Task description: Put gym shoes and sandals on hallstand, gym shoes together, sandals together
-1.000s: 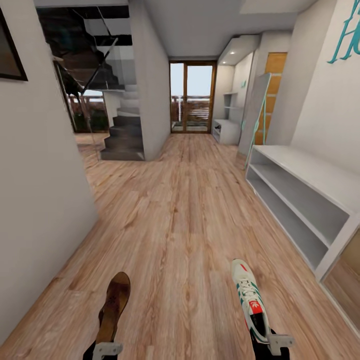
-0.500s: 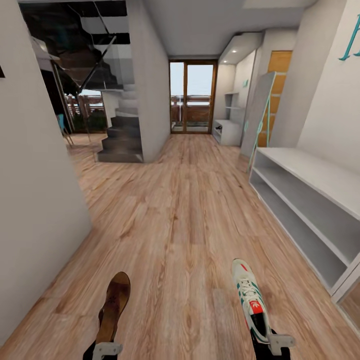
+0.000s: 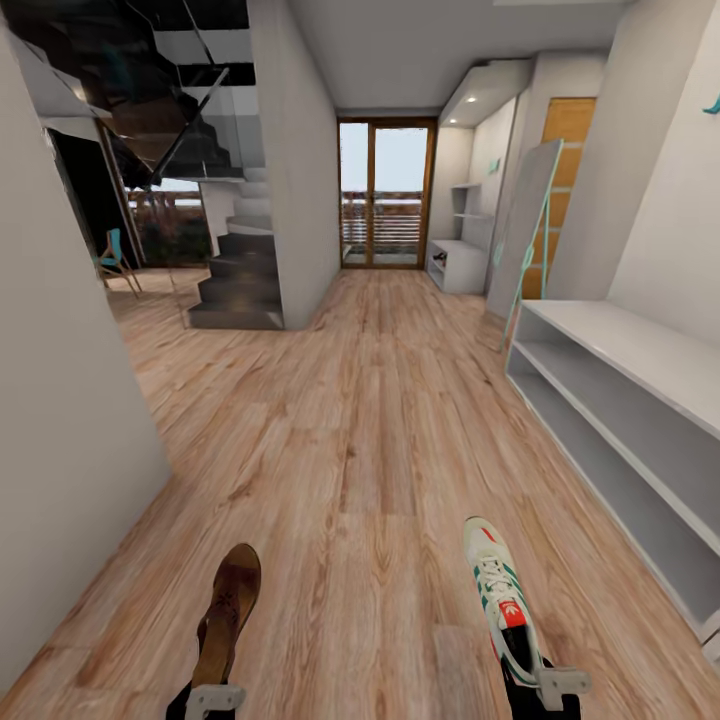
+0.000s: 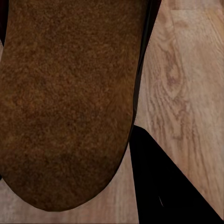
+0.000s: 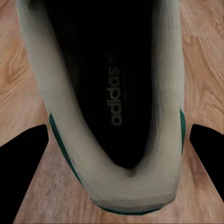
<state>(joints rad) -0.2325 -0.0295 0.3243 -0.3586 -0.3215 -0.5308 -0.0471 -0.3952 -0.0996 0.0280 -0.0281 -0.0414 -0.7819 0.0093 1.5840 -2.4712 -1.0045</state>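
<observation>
A brown sandal (image 3: 228,610) sticks forward from my left gripper (image 3: 215,697), which is shut on its heel end. My right gripper (image 3: 550,688) is shut on the heel of a white gym shoe (image 3: 500,600) with green stripes. Both are carried above the corridor floor (image 3: 350,430). In the left wrist view the sandal (image 4: 65,102) is seen close up beside one black finger (image 4: 168,186). In the right wrist view the gym shoe (image 5: 112,112) sits between two black fingers (image 5: 23,158). The hallstand (image 3: 455,265) stands far ahead on the right, with wall shelves above it.
A low pale bench (image 3: 610,400) with open shelves runs along the right wall close by. A tall mirror (image 3: 525,230) leans beyond it. A grey wall (image 3: 60,420) closes the left side, with stairs (image 3: 240,280) and a glass door (image 3: 385,195) ahead.
The whole view has shifted: the camera has moved forward along the corridor, and the bench and left wall have slid nearer. Sandal and gym shoe stay in the grippers.
</observation>
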